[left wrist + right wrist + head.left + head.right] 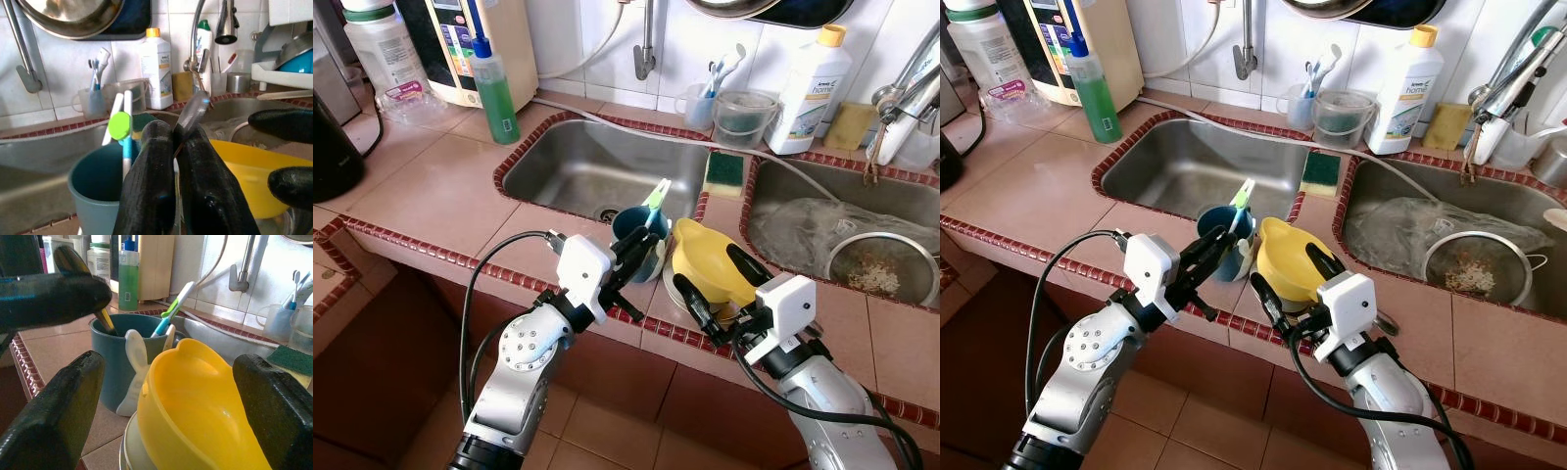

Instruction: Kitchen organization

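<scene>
A teal cup (628, 227) stands on the tiled counter in front of the left sink, with a green and white brush (657, 199) leaning in it. My left gripper (641, 258) is at the cup's near side, shut on a metal spoon (193, 109). The spoon's lower end (105, 321) dips inside the cup's rim. A yellow bowl (705, 266) rests on a pale plate (130, 440) just right of the cup. My right gripper (717, 284) is open, with one finger on each side of the bowl's near edge.
The left sink (592, 166) lies behind the cup. The right sink (822, 230) holds a metal strainer (883, 266) and a plastic bag. A sponge (724, 168), a green soap bottle (495, 86) and a white detergent bottle (809, 90) stand around the sinks.
</scene>
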`<state>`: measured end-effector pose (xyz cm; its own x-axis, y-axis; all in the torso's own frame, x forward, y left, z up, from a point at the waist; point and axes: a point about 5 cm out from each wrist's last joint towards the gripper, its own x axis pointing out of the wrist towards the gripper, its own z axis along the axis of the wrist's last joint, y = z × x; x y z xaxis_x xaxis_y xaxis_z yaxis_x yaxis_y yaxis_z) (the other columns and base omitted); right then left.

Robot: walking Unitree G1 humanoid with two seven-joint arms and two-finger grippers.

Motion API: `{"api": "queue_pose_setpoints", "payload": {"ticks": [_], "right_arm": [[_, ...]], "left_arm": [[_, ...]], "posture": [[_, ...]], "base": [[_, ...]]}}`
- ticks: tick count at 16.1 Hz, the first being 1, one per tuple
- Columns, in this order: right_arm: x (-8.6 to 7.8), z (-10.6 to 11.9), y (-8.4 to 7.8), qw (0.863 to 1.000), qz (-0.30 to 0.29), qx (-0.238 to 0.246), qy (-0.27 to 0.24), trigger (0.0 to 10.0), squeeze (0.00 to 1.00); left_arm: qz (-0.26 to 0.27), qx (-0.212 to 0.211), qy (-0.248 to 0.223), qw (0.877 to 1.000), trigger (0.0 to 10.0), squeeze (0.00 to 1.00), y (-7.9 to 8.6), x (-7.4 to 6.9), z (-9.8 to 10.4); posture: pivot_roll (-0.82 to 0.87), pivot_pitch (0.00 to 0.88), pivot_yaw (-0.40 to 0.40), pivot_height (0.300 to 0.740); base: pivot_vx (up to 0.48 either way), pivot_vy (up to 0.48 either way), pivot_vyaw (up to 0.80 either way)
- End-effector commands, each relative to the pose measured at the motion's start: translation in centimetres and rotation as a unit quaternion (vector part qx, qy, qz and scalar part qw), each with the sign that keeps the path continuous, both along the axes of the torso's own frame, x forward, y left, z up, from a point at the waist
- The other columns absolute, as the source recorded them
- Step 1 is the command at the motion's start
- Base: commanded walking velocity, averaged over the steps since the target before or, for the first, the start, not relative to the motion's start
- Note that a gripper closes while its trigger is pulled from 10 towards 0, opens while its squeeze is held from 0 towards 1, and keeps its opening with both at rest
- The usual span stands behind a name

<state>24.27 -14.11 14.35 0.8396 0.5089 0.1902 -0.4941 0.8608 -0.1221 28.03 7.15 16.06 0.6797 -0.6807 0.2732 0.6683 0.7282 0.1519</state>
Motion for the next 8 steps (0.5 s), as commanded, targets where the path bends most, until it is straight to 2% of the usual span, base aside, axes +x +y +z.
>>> {"api": "queue_pose_setpoints", "payload": {"ticks": [1, 5, 6, 7, 8], "right_arm": [[0.03, 0.29, 0.21, 1.000, 0.005, -0.002, -0.008, 10.0, 0.00], [0.14, 0.38, 0.30, 1.000, 0.006, -0.001, -0.011, 10.0, 0.00], [0.19, 0.46, 0.32, 1.000, 0.006, 0.000, -0.012, 10.0, 0.00], [0.23, 0.50, 0.33, 1.000, 0.006, 0.000, -0.013, 10.0, 0.00], [0.29, 0.55, 0.36, 1.000, 0.006, 0.000, -0.014, 10.0, 0.00]], "left_arm": [[-0.008, 0.006, 0.007, 1.000, 0.0, 0.00, -0.15, -0.03, -0.17], [-0.011, 0.007, 0.007, 1.000, 0.0, 0.00, -0.23, -0.01, -0.10], [-0.018, 0.022, 0.004, 1.000, 0.7, 0.00, -0.39, -0.06, -0.12], [-0.022, 0.032, 0.005, 0.999, 10.0, 0.00, -0.49, -0.05, -0.18], [-0.025, 0.039, 0.006, 0.999, 10.0, 0.00, -0.54, 0.00, -0.20]], "posture": [[-0.23, 0.088, 0.045, 0.740], [-0.22, 0.087, 0.044, 0.740], [-0.22, 0.087, 0.043, 0.740], [-0.22, 0.085, 0.042, 0.740], [-0.22, 0.084, 0.042, 0.740]], "base": [[0.000, 0.000, 0.00], [0.000, 0.000, 0.00], [0.000, 0.000, 0.00], [0.000, 0.000, 0.00], [0.000, 0.000, 0.00]]}}
